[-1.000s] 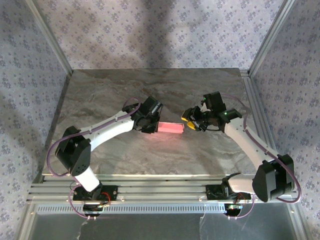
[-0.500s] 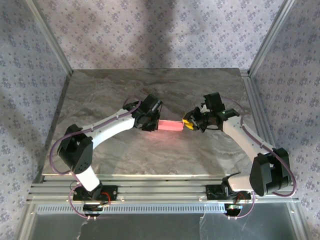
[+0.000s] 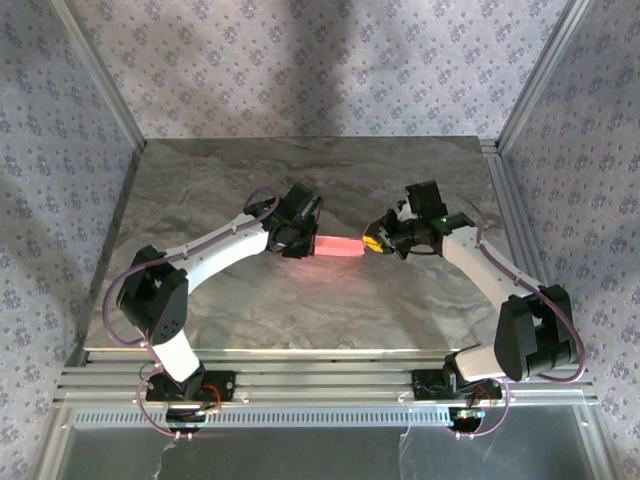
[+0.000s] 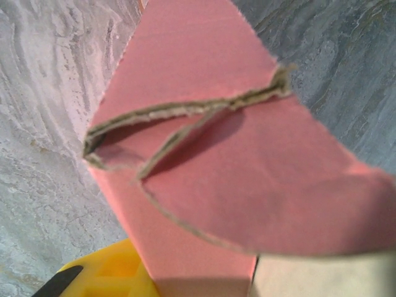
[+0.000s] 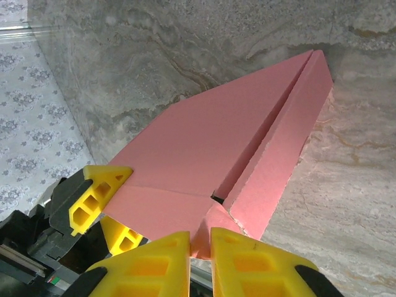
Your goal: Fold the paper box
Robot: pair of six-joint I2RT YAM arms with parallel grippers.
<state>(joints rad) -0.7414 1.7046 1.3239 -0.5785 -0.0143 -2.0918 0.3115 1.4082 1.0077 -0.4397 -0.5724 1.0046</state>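
While tight in left gripper (image 3: 303,245) and right gripper (image 3: 372,243), paper box (image 3: 338,247), marble table (image 3: 300,180) beneath.

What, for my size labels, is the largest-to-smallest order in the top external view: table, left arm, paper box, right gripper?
1. table
2. left arm
3. paper box and right gripper look alike; not ranked.

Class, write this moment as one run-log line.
left claw: holds paper box end | right claw: pinches opposite end | flap: ajar

Matt pink paper box (image 4: 185,62) (rough fibrous edges), 4 yellow plastic fingers (image 5: 247,260), smooth marble-look table (image 3: 300,170)
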